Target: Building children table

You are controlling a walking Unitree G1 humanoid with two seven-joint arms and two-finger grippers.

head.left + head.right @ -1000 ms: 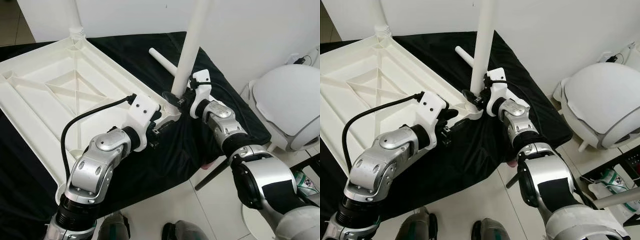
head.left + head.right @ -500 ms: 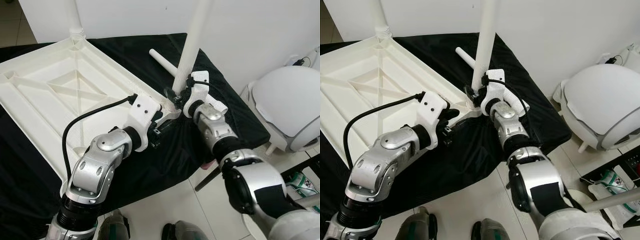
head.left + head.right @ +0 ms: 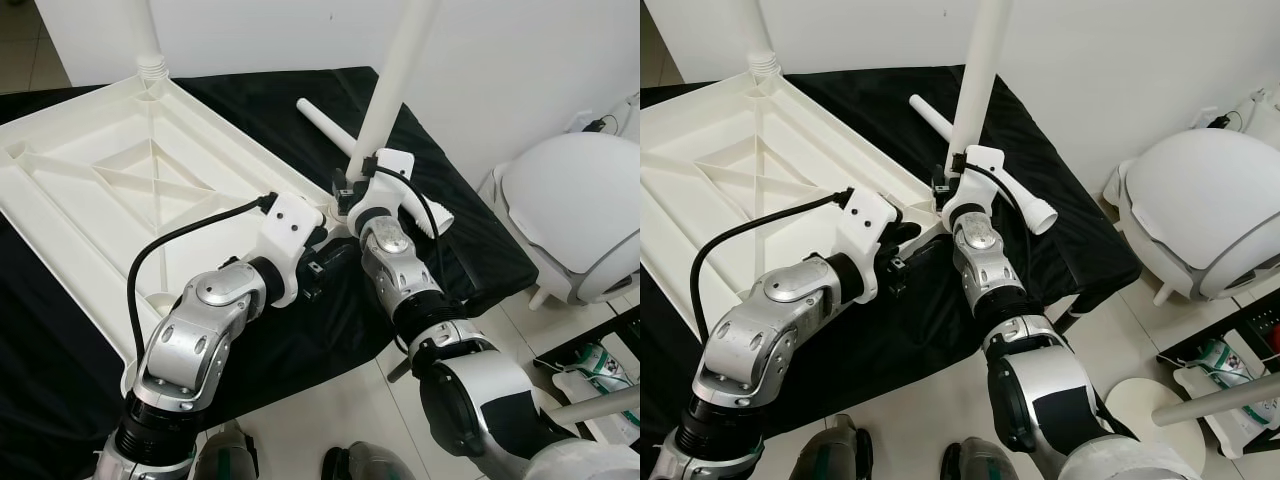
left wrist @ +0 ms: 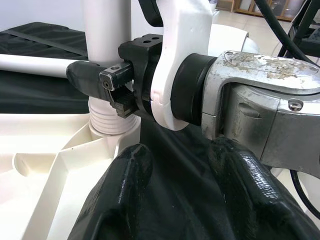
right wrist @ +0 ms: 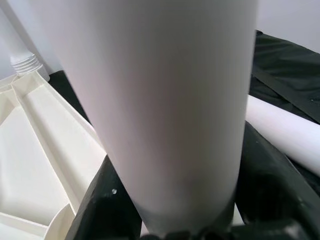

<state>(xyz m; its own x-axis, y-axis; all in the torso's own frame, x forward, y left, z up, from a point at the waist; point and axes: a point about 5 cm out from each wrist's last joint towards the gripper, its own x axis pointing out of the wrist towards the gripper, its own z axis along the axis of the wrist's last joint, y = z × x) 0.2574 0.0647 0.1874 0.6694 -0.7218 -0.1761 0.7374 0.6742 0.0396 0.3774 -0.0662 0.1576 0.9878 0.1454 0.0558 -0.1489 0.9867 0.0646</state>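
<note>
Since 1 second ago, the right arm has rolled its wrist around the upright white leg [image 3: 395, 80], so its forearm now sits nearer the middle of the scene. The right gripper [image 4: 107, 80] is clamped on the base of that leg, its 2 black fingers pinching the tube just above the ribbed threaded collar [image 4: 106, 119]. The left gripper [image 3: 325, 265] rests at the near right corner of the upturned tabletop [image 3: 90, 200], its 2 fingers apart over the black cloth [image 3: 300, 340], just beside the leg's socket.

The step in hand looks like screwing this leg into its corner socket. To do it well, the leg should stand straight in the socket so the threads do not cross, while the left gripper braces the tabletop against turning.

The tabletop is smooth white moulded plastic with raised ribs crossing its underside. A 2nd leg [image 3: 150, 40] stands screwed into the far corner. A 3rd leg [image 3: 325, 125], a round tube with a wider, ribbed end, lies loose on the cloth, far of the grippers.
</note>
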